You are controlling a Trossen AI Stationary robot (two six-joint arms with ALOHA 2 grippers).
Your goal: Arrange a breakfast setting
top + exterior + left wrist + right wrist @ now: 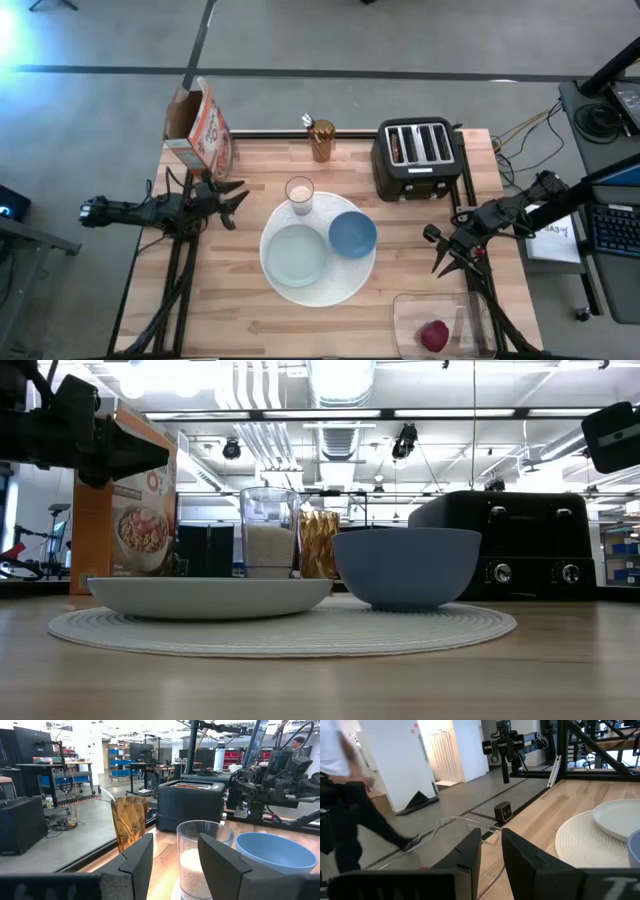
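A large round white placemat (345, 290), flat and ribbed, lies mid-table. On it rest a pale green-white plate (297, 254) and a blue bowl (352, 234). A glass of white grains stands at its far edge. Brown toast (400, 146) sits in the toaster's slot. A metal spoon (309, 122) stands in an amber glass (321, 142). A small red fruit (433, 336) lies in a clear tub. My left gripper (236, 203) is open and empty, left of the glass of grains and pointing at it. My right gripper (440, 254) is open and empty, at the right.
A black four-slot toaster (417, 158) stands at the far right, and an orange-and-white cereal box (202, 130) at the far left. The clear tub (440, 322) is at the near right corner. A person (345, 790) walks in the room beyond the table.
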